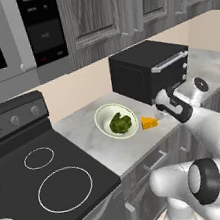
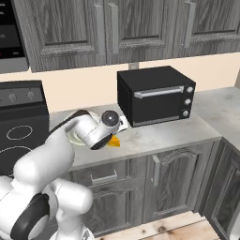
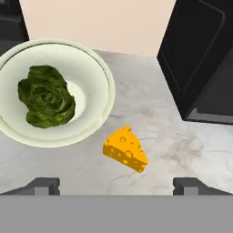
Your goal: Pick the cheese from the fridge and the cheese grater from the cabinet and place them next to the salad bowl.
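The cheese (image 3: 125, 149), a small orange-yellow wedge with holes, lies on the marble counter just right of the salad bowl (image 3: 102, 75), close to its rim but apart from it. The cream bowl holds dark green leaves. My gripper (image 3: 116, 185) hovers over the cheese, open and empty, with its fingertips (image 3: 43, 185) wide apart. In the left base view the gripper (image 1: 158, 107) hangs beside the cheese (image 1: 149, 122) and the bowl (image 1: 99, 119). In the right base view my hand partly covers the cheese (image 2: 114, 141). The wall cabinet (image 2: 70, 28) doors are shut. The cheese grater and the fridge are out of view.
A black toaster oven (image 1: 148, 70) stands on the counter right behind the cheese, its side close to my hand. The stove (image 1: 42, 179) adjoins the counter on the left, under a microwave (image 1: 13, 32). Bare counter (image 2: 159, 133) runs in front of the oven.
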You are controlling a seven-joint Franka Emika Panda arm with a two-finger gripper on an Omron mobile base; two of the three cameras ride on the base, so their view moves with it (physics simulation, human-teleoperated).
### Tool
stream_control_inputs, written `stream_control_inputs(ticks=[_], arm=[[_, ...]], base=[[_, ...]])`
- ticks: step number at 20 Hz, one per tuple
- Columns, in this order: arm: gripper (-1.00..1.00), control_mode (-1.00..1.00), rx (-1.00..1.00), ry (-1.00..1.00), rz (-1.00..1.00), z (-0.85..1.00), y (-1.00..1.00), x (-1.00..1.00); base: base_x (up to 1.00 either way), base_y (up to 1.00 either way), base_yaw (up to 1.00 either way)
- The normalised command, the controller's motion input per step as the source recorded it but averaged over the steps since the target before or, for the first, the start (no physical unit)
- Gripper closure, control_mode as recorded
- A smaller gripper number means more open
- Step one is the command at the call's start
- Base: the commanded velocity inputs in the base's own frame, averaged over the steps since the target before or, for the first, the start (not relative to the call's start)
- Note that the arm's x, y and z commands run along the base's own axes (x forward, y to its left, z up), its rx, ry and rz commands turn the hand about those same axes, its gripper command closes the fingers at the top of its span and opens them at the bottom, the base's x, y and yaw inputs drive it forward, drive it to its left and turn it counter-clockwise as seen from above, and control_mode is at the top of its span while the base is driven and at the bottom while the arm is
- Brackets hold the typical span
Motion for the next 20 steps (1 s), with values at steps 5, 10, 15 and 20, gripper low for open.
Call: stream_control_inputs(ticks=[5,10,15,20], arm=[[-1.0,-1.0,0.0,0.09,-0.24,1.0,0.06,-0.46],[-1.0,-1.0,0.07,-0.09,-0.23,0.65,0.0,-0.98],[-1.0,-1.0,0.06,-0.29,-0.06,0.63,0.24,-1.0],[-1.0,-1.0,0.01,-0.3,0.0,0.91,0.43,-1.0]], base=[[0.0,0.0,0.0],[0.0,0.0,0.0],[0.0,0.0,0.0],[0.0,0.0,0.0]])
